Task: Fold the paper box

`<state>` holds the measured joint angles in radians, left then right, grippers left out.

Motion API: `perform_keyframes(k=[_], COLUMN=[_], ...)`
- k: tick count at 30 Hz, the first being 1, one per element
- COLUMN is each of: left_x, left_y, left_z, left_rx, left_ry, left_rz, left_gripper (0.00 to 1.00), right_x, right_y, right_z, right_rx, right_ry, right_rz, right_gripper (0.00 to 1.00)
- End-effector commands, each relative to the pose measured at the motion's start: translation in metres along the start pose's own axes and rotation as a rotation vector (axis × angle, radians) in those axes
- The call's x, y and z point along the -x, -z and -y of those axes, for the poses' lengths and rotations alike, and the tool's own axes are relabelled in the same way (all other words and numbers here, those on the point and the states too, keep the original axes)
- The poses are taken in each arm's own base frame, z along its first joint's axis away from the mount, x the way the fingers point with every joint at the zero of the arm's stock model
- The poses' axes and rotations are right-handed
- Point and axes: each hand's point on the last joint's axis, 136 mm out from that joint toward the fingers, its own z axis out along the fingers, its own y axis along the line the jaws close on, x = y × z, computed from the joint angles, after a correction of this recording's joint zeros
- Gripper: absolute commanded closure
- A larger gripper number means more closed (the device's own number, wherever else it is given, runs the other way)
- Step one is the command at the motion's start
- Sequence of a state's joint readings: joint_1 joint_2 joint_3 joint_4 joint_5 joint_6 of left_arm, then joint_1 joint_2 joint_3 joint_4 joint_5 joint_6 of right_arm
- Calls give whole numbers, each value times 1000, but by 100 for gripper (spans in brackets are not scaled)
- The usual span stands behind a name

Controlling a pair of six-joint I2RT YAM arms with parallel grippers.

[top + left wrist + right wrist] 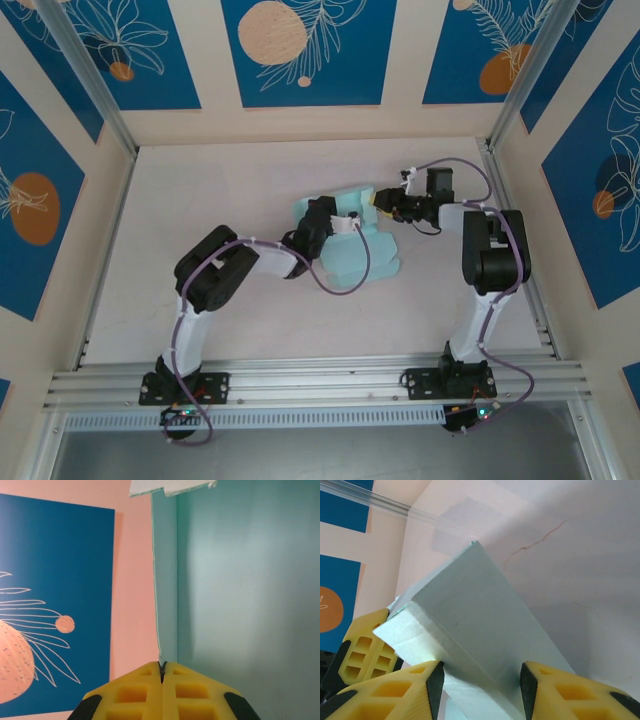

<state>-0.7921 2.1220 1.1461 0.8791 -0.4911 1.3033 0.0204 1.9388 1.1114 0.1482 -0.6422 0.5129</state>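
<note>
Left arm point(215, 272) and right arm point(493, 255) are the same build: black joint housings, white link tubes. A purple cable point(340, 291) is looped along each. Black base blocks point(182, 385) carry small green/red lights. Jaws have yellow pads point(385, 695) with square pockets and black backing.

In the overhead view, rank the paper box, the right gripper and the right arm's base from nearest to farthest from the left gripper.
Measured from the left gripper:
1. The paper box: at its fingertips, pinched, mid-table.
2. The right gripper: just to the right, at the box's far right corner.
3. The right arm's base: farthest, bolted at the table's near edge on the right.
</note>
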Motion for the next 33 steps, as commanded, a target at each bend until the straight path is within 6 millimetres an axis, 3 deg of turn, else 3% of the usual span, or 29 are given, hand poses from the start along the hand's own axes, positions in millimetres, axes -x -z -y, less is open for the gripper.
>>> perform_keyframes(k=[1, 8, 22, 26, 33], left_x=[31, 44, 44, 49, 57], left_y=[11, 16, 22, 24, 21], left_z=[-13, 4, 8, 14, 23], left_rx=[82, 94, 113, 129, 183], left_ry=[-38, -112, -170, -265, -384], left_rz=[101, 122, 116, 137, 150], left_gripper=[100, 100, 100, 100, 100], right_x=[-1, -2, -8, -7, -9], right_y=[6, 11, 19, 25, 31], right_z=[-13, -9, 2, -3, 0], right_rx=[-31, -79, -162, -174, -199], right_ry=[61, 77, 87, 106, 102], right_rz=[1, 9, 32, 47, 58], right_gripper=[52, 49, 45, 38, 38])
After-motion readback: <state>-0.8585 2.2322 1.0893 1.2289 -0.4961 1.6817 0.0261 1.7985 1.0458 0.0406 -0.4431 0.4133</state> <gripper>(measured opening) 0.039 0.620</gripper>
